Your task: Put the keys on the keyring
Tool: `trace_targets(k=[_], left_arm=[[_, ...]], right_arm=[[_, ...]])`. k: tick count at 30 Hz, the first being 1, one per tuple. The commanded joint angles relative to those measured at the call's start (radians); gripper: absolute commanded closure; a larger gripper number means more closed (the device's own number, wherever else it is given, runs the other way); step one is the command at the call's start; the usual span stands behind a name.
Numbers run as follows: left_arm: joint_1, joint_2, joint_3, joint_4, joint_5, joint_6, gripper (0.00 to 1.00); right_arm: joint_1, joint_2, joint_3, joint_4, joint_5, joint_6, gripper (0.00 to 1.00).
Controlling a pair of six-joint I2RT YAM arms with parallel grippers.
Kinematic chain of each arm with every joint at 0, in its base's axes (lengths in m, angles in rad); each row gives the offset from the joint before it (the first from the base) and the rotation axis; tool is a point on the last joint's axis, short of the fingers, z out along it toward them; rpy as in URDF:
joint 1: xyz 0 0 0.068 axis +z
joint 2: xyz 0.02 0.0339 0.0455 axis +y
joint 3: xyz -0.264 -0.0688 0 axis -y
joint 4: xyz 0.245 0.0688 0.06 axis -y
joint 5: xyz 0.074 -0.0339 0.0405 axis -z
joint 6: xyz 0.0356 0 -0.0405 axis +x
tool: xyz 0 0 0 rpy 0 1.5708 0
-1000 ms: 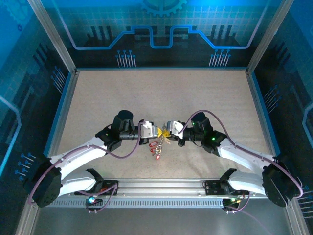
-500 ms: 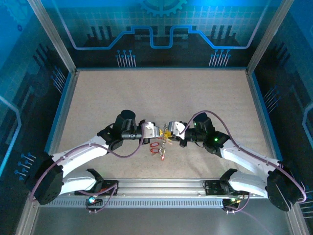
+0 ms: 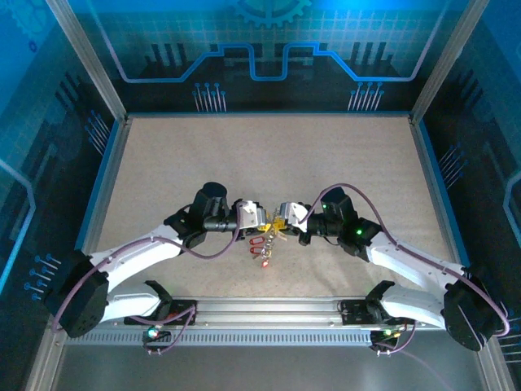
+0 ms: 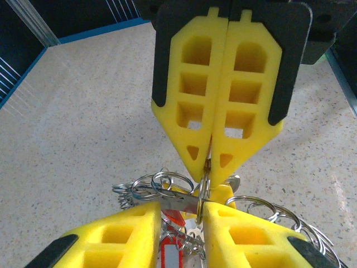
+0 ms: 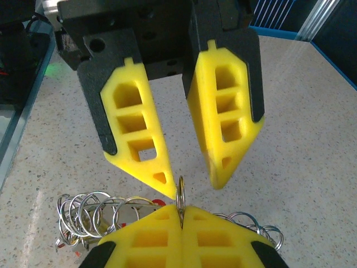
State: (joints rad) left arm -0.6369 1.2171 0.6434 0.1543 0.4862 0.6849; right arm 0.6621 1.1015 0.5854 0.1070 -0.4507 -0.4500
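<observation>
Your left hand sits just left of centre over the counter, fingers parted and gripping nothing. The keyring stands edge-on between their tips; you can't tell whether it touches either one. Just to the near side of it, the red-headed keys cluster with small silvery rings. Your right hand, facing the left tip to tip, is clamped on the keyring's rim

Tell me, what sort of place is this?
Probably a robot test cell: a speckled table framed by aluminium posts, blue circuit-print panels, left arm and right arm bolted at its near edge.
</observation>
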Motion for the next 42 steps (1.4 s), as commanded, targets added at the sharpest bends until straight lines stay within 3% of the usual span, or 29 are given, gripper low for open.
trace_targets(k=[1, 5, 8, 9, 10, 11, 12, 14, 25, 30, 42], left_arm=[[0.006, 0.01, 0.027, 0.013, 0.038, -0.013, 0.72], [0.005, 0.023, 0.037, 0.0, 0.046, -0.014, 0.77], [0.006, 0.014, 0.039, -0.012, 0.053, -0.004, 0.98], [0.006, 0.011, 0.037, -0.009, 0.052, -0.001, 1.0], [0.006, 0.008, 0.032, -0.005, 0.052, 0.002, 1.0], [0.006, 0.005, 0.03, -0.002, 0.056, 0.003, 1.0], [0.005, 0.0, 0.029, -0.003, 0.066, 0.006, 1.0], [0.007, -0.013, 0.024, 0.002, 0.078, 0.007, 1.0], [0.027, -0.043, -0.029, 0.121, 0.127, -0.029, 1.0], [0.027, -0.058, -0.041, 0.149, 0.143, -0.032, 1.0], [0.027, -0.059, -0.054, 0.196, 0.165, -0.05, 1.0]], right_arm=[[0.006, 0.007, 0.036, 0.058, -0.036, 0.014, 1.0], [0.009, 0.014, 0.029, 0.078, -0.046, 0.017, 1.0], [0.01, 0.027, 0.033, 0.073, -0.048, 0.011, 1.0], [0.01, 0.025, 0.028, 0.082, -0.044, 0.017, 1.0], [0.01, 0.022, 0.02, 0.095, -0.038, 0.023, 1.0], [0.01, 0.018, 0.013, 0.104, -0.034, 0.023, 0.94], [0.009, 0.016, 0.003, 0.114, -0.023, 0.024, 0.81], [0.003, 0.01, -0.001, 0.105, -0.017, 0.024, 0.77], [-0.006, -0.05, -0.02, 0.04, 0.029, 0.017, 0.71], [-0.022, -0.037, -0.013, 0.037, 0.013, 0.025, 0.77], [-0.016, -0.007, -0.005, 0.06, -0.055, 0.032, 0.77]])
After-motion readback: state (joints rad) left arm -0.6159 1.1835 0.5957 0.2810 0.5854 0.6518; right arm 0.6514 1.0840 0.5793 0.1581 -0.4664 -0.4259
